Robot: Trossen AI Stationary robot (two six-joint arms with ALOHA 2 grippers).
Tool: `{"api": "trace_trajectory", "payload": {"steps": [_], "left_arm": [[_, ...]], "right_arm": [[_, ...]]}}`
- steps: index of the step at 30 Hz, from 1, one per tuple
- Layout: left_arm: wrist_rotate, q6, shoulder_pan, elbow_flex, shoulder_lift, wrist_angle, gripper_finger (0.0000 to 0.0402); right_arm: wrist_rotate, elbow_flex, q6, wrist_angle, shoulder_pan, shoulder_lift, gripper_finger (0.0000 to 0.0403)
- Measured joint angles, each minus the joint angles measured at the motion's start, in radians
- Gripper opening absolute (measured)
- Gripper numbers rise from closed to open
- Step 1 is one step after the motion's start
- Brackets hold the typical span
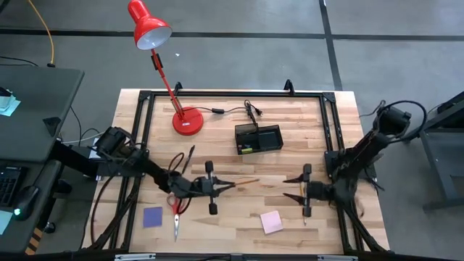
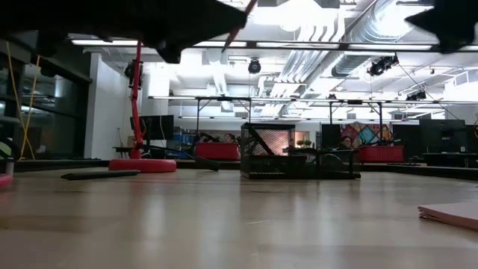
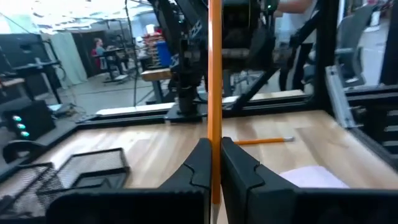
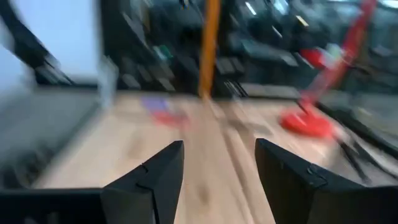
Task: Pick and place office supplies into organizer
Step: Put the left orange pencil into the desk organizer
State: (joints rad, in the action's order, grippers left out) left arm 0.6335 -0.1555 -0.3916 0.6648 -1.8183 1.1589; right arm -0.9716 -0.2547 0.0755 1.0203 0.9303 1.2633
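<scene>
— What else was on the table, and was anything in the way?

— A red desk lamp (image 1: 186, 119) stood at about eleven o'clock from the table's middle, with its cord (image 1: 232, 110) running off to the right. A black frame (image 1: 145, 116) ran around the table's edge. Nothing stood between the arms and the organizer (image 1: 258, 138).

— Where was the organizer?

— Near the middle, a bit toward twelve o'clock. It was a small black mesh tray with something small and yellow inside.

— And the grippers?

— The left gripper (image 1: 230, 184) was pinched tight on one orange pencil (image 3: 214, 93). It hung over the table at about seven o'clock from the organizer. The right gripper (image 1: 292, 186) was partly open and held nothing. It sat at about five o'clock from the organizer. The two pointed at each other, with a gap between them.

— How many things lay loose?

— I counted one pink pad (image 1: 271, 222) at six o'clock from the right gripper. One blue pad (image 1: 152, 217) and one pair of red scissors (image 1: 176, 214) lay near the left arm. One black pen (image 1: 191, 155) lay by it too. One more pencil (image 3: 264, 141) lay flat on the wood.
</scene>
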Motion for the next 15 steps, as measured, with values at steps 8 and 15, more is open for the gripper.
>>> {"api": "trace_trajectory", "payload": {"steps": [8, 15], "left_arm": [[-0.042, -0.006, 0.008, 0.003, 0.0, 0.007, 0.0], [-0.138, 0.066, 0.08, 0.004, -0.06, 0.091, 0.0]], "right_arm": [[0.349, 0.088, 0.202, 0.398, -0.186, 0.0, 0.0179], [0.449, -0.012, 0.149, 0.137, -0.339, 0.0, 0.0179]]}}
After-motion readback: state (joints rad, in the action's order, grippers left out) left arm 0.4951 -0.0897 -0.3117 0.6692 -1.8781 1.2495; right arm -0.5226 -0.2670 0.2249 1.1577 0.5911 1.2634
